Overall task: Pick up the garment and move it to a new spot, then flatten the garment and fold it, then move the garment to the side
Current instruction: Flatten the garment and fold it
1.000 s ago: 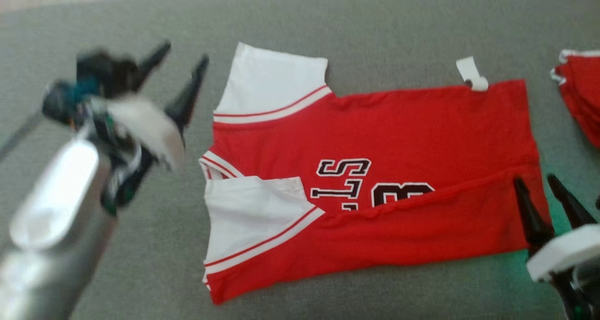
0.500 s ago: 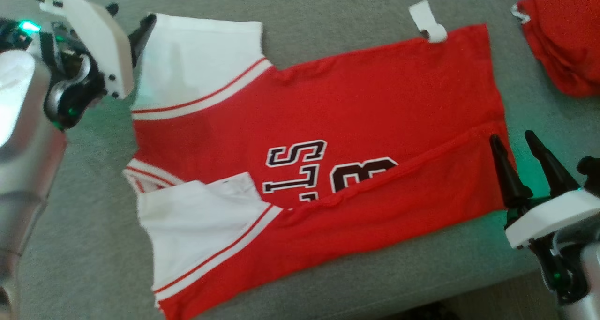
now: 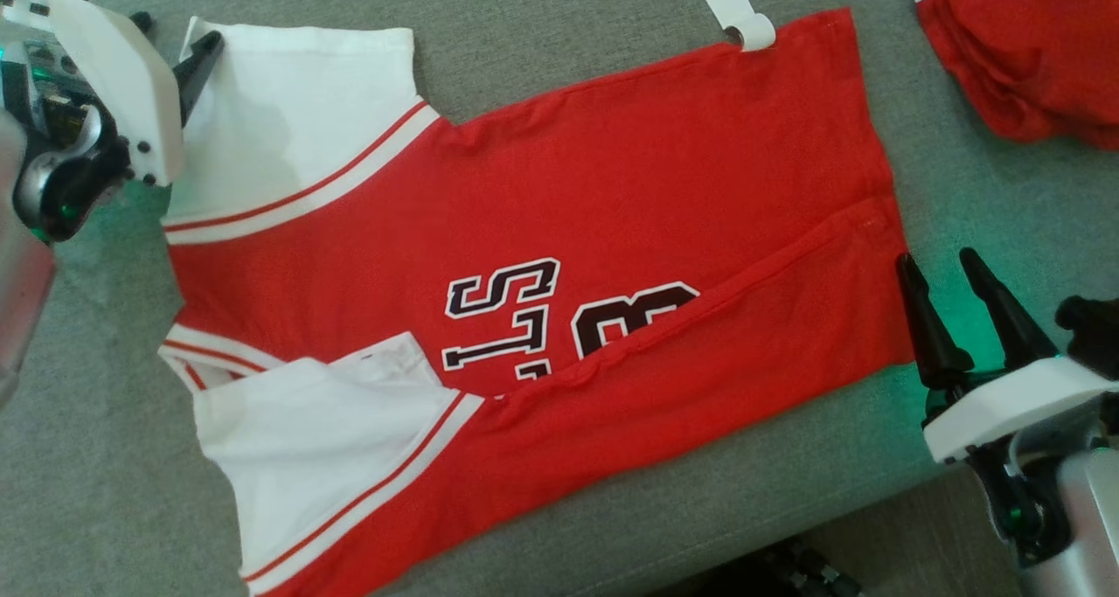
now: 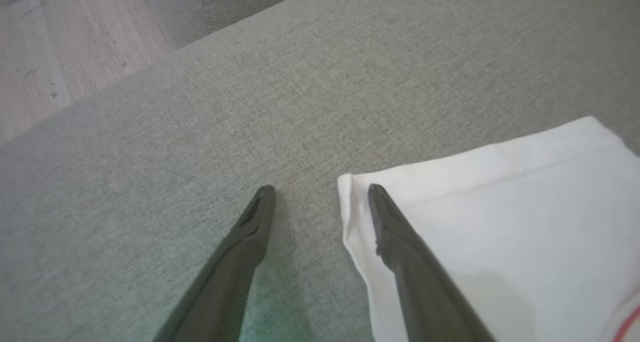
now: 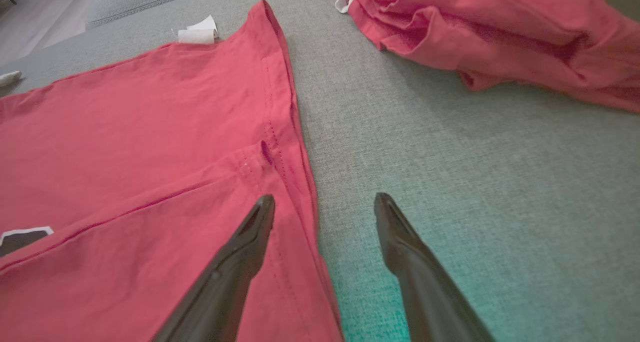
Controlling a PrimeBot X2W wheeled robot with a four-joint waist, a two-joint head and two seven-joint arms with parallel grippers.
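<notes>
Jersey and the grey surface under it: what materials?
Jersey: looks like soft matte knit, likely cotton or polyester; it lies limp with stitched hems and soft creases. Surface: grey woven upholstery fabric, matte; heathered weave grain shows in the wrist views. Exact fibres can't be told.

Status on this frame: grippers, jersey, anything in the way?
Left gripper open, straddling white sleeve corner. Right gripper open, straddling jersey hem. Near side folded over. Other red garment lies apart.
</notes>
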